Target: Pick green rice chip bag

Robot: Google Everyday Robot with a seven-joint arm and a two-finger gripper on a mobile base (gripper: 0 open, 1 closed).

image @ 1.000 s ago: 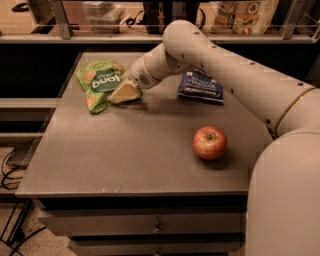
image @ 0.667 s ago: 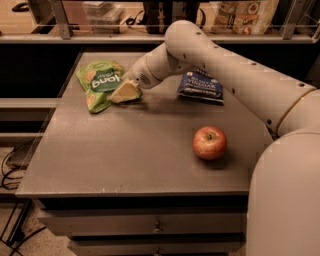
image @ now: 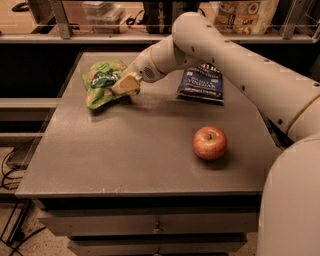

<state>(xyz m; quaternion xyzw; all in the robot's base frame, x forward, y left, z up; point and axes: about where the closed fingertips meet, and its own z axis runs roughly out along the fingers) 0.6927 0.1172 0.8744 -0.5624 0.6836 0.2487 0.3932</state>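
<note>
The green rice chip bag is a crinkly bright green pouch with a dark green label. It is lifted a little at the back left of the grey table. My gripper reaches in from the right on the long white arm. It sits on the bag's right edge and holds it. The part of the bag under the gripper is hidden.
A dark blue chip bag lies at the back of the table, right of the gripper and partly under the arm. A red apple sits at the front right. A shelf rail with jars runs behind the table.
The gripper has risen a little, lifting the green bag with it; the bag's right edge looks slightly more bunched at the gripper. The apple and the blue bag have not moved.
</note>
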